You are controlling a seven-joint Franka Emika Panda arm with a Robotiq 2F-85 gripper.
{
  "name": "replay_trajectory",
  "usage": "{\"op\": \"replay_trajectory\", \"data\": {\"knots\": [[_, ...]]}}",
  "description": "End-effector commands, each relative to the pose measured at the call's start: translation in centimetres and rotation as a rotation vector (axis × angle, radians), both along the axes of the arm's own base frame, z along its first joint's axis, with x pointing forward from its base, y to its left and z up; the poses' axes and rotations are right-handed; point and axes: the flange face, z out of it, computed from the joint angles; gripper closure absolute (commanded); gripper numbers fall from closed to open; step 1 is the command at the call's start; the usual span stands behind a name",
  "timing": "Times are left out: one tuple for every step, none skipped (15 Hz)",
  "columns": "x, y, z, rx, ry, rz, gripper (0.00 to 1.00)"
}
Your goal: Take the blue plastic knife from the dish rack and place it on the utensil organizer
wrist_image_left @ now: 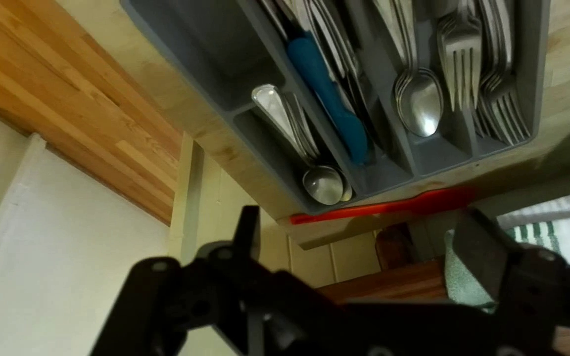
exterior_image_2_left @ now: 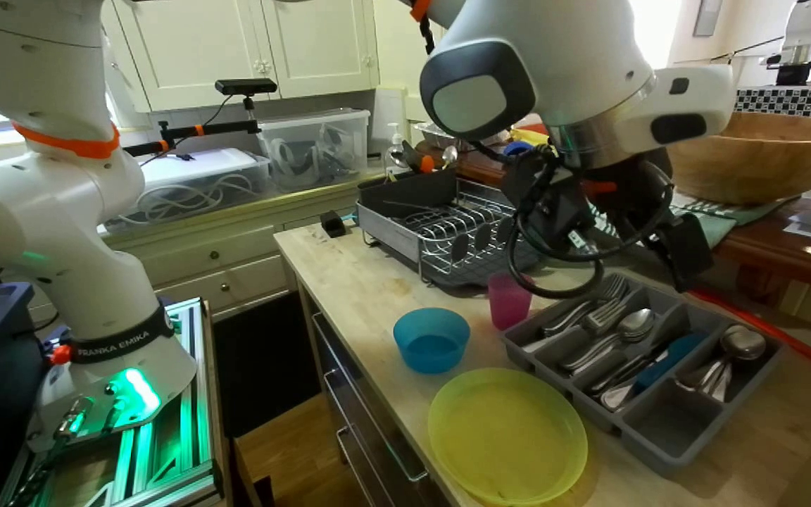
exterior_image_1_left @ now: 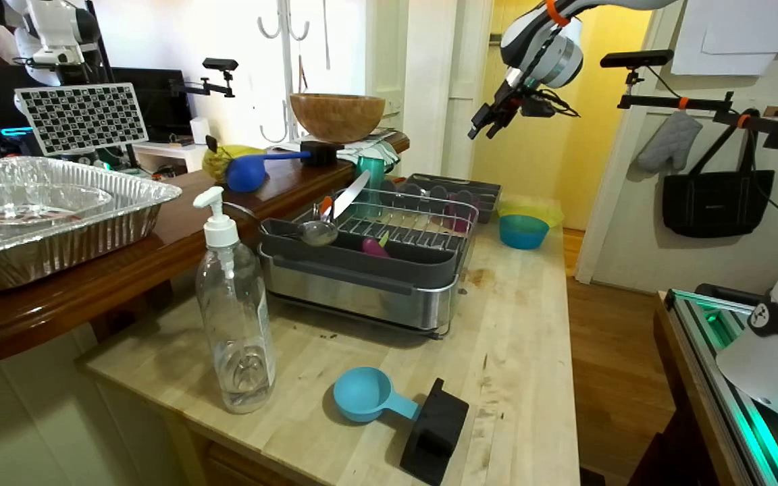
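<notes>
Blue plastic knife lying in the utensil organizer, metal cutlery alongside; end effector spread wide above the worktop, gripping nothing. Likeliest trouble, I judge: a low swing, the drooping cable loop catching that cutlery or tipping the pink cup. Yellow plate near me, wooden bowl on the right, liable to block a wider swing, dish rack far.
</notes>
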Motion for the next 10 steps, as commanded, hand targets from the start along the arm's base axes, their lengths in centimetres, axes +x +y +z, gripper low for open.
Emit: {"op": "replay_trajectory", "data": {"knots": [[-2.0,1.1,2.0,-0.068,0.056,-0.038,0.00],[-2.4,1.1,2.6,-0.080,0.071,-0.043,0.00],[-2.7,1.2,3.0,-0.094,0.091,-0.049,0.00],[-3.1,1.3,3.6,-0.105,0.108,-0.050,0.00],[-3.4,1.5,4.0,-0.113,0.124,-0.055,0.00],[-3.7,1.7,4.5,-0.122,0.135,-0.060,0.00],[-4.1,1.9,4.8,-0.125,0.151,-0.063,0.00],[-4.4,2.1,5.2,-0.128,0.166,-0.069,0.00],[-4.8,2.4,5.6,-0.119,0.183,-0.071,0.00],[-5.1,2.7,5.9,-0.108,0.199,-0.073,0.00]]}}
